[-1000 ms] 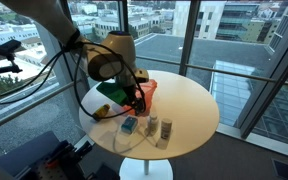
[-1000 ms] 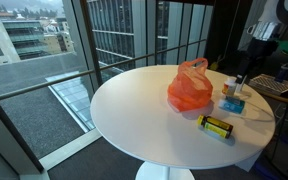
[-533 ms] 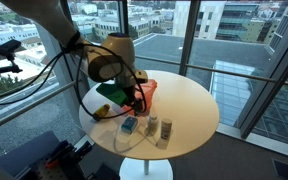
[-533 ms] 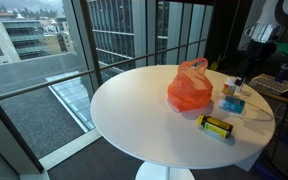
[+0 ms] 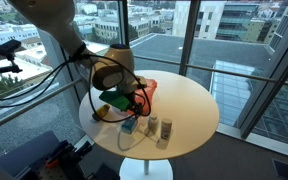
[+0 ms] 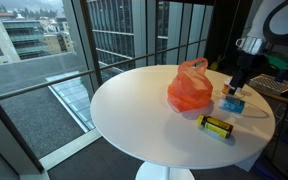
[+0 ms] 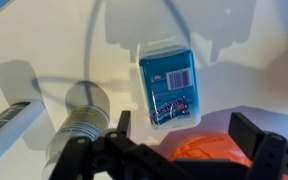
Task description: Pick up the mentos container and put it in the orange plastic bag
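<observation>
The mentos container [image 7: 168, 88] is a flat blue box with a label, lying on the white round table [image 5: 189, 105]. It also shows in both exterior views [image 5: 130, 126] [image 6: 233, 103]. The orange plastic bag [image 6: 191, 87] stands on the table, its handles up; it shows in an exterior view [image 5: 148, 88] and at the bottom of the wrist view [image 7: 209, 152]. My gripper [image 7: 189, 135] is open and empty, hanging over the near end of the container. In the exterior views it is above the container [image 6: 241, 72] [image 5: 126, 105].
Two small cylindrical bottles [image 5: 159, 129] stand next to the container; both show in the wrist view [image 7: 82, 122]. A yellow-and-black tube [image 6: 217, 126] lies near the table edge. A green part sits on my wrist. Cables hang from my arm. Windows surround the table.
My gripper has moved down and over towards the mentos container. Nothing on the table has moved.
</observation>
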Robot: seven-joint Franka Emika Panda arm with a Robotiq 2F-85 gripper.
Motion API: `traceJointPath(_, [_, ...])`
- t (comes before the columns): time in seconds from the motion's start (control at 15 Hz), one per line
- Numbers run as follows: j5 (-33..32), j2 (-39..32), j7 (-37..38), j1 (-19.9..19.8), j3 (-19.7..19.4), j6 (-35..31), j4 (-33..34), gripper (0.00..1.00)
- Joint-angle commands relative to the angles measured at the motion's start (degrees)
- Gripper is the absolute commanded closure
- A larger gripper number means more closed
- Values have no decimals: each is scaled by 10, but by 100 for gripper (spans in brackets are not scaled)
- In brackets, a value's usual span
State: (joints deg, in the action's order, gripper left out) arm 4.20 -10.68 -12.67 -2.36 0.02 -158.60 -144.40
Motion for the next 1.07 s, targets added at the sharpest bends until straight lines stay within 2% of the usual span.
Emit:
traceJointPath(0.0, [4,-35,-27,-13,14,-20,22,0])
traceJointPath(0.4, [0,-70,-33,-26,26,-30,32,0])
traceJointPath(0.93, [-15,-91,-26,-32,20,-34,37,0])
traceJointPath(1.0, [-18,-93,-25,-32,18,-35,37,13])
